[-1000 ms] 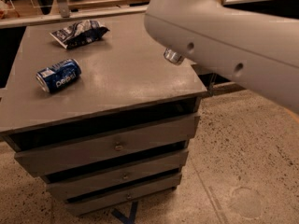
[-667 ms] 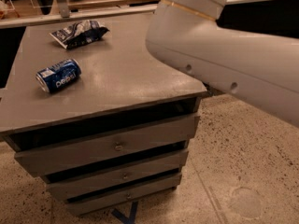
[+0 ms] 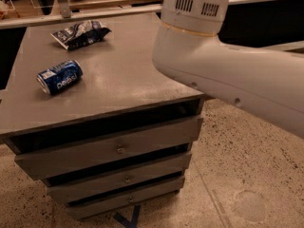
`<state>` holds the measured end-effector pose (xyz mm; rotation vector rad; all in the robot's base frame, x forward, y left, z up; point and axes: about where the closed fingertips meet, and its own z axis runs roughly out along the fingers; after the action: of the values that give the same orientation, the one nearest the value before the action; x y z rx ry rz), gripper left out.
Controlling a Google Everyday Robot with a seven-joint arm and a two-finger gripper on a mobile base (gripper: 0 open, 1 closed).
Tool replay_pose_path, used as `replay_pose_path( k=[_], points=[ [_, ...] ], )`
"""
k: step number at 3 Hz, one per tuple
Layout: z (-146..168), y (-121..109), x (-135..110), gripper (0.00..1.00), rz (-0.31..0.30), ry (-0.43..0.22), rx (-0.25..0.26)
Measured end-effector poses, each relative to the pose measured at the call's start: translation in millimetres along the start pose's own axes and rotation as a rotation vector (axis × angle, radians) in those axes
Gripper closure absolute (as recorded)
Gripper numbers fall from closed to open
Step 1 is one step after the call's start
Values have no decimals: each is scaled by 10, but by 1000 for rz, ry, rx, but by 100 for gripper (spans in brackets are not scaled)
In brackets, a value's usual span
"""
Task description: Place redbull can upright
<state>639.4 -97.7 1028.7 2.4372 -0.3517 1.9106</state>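
Redbull can: not on show. No slim silver can stands or lies on the visible part of the cabinet [image 3: 118, 75] top. You may judge it either carried at the arm's hidden end or masked over the cabinet's right rear corner, but which one cannot be told.
Gripper: out of view, somewhere past the arm's big link, above or behind the cabinet's right rear corner. You cannot tell whether it is wide, narrow or holding the can.
Arm [image 3: 204, 61]: 1 bulky white link with a vented cap. It reaches in from the cabinet's right side and covers that rear corner.
Cabinet: grey with a flat, level top. It has 3 drawers [image 3: 118, 148] on the front, each with a small knob.
Pepsi can [image 3: 59, 76]: 1, blue, lying on its side on the cabinet's left half, near the left edge. It is not the task's thing, and as it lies it would likely roll if nudged.
Snack bag [image 3: 78, 33]: 1, dark and crinkled, lying flat at the cabinet's rear left, apart from the Pepsi can.
Bare area: the cabinet's middle and front. You can judge this the soundest spot, since a tall narrow can wants a flat footing away from edges and from the other items.
Stage: no upright can visible on the cabinet, so judge the placing not yet done.
Risk: a slim can tips easily if released tilted.
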Motion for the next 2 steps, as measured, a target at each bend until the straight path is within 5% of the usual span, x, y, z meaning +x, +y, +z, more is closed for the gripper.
replay_pose_path(
  k=[2],
  points=[
    [160, 427, -101, 100, -41, -40, 84]
  ],
)
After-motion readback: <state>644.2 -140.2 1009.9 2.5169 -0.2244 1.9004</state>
